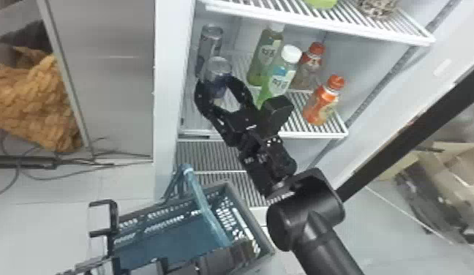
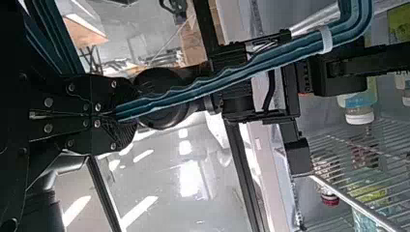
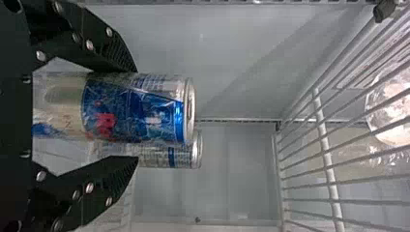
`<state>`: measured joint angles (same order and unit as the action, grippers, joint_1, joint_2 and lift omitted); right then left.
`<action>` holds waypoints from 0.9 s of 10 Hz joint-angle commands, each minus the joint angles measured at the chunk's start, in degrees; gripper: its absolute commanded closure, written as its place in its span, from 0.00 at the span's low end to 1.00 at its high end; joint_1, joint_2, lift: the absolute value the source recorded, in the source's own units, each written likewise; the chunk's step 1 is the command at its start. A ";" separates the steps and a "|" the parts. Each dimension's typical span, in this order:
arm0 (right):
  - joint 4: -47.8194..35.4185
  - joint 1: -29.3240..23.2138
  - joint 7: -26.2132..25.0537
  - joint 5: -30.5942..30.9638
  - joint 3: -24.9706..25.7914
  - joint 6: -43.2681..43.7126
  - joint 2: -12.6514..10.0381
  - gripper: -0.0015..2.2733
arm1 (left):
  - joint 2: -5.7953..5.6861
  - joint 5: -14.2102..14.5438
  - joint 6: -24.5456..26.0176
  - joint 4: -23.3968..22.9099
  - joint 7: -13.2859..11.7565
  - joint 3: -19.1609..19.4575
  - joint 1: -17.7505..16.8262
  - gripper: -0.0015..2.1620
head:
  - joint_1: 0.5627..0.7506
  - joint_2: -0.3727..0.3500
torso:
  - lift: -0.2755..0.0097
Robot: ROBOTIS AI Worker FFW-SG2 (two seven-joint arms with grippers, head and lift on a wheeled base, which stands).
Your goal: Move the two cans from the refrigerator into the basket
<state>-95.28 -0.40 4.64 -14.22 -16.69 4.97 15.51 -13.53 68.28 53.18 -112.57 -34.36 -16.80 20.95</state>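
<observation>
Cans point(image 1: 218, 69): stand upright, one behind the other, on a white wire shelf point(image 1: 305, 135) inside the refrigerator point(image 1: 170, 73). Front can point(image 3: 145, 108), blue and silver: sits between the jaws of the right gripper point(image 1: 214, 81), closing around its sides; cannot tell about contact. Right arm point(image 1: 309, 219): slants in from 5 o'clock in the head view. Rear can point(image 1: 210, 45), silver: stands close by, toward 11 o'clock from the front one. On the same shelf, from the front can: white-capped green bottle point(image 1: 278, 80) at 3 o'clock, second green bottle point(image 1: 262, 64) between 2 and 3, red-capped bottle point(image 1: 308, 69) farther out at 3, orange bottle point(image 1: 316, 104) at 4. Blue basket point(image 1: 247, 212): sits low before the refrigerator, between 6 and 7 o'clock from the cans. Basket handle point(image 1: 206, 204): rises over it, clenched in the jaws of the left gripper point(image 1: 229, 252). Tan quilted cloth point(image 1: 27, 106): lies well apart, at 9 o'clock.
</observation>
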 commanded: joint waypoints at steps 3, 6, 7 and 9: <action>0.85 1.11 0.02 -0.97 -1.59 2.91 0.39 0.47 | -0.18 0.61 -0.03 0.14 0.00 0.00 0.00 0.56 | 0.70 0.13 | 0.00; -7.02 -2.41 -0.07 -2.23 -0.22 -0.47 1.01 0.47 | -0.18 0.61 -0.17 0.14 0.00 0.00 0.00 0.56 | 0.70 0.14 | 0.00; -11.81 -5.08 -0.07 -2.35 1.26 -1.88 1.45 0.47 | -0.09 0.61 -0.17 0.14 0.00 0.12 0.14 0.56 | 0.70 0.14 | 0.00; -19.40 -9.72 0.02 -2.57 4.12 -4.27 2.15 0.47 | -0.09 0.61 -0.31 0.14 0.00 0.23 0.28 0.56 | 0.70 0.12 | 0.00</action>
<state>-112.26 -8.63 4.64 -16.71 -13.56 1.39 17.49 -13.63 68.90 53.00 -112.43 -34.36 -16.63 21.12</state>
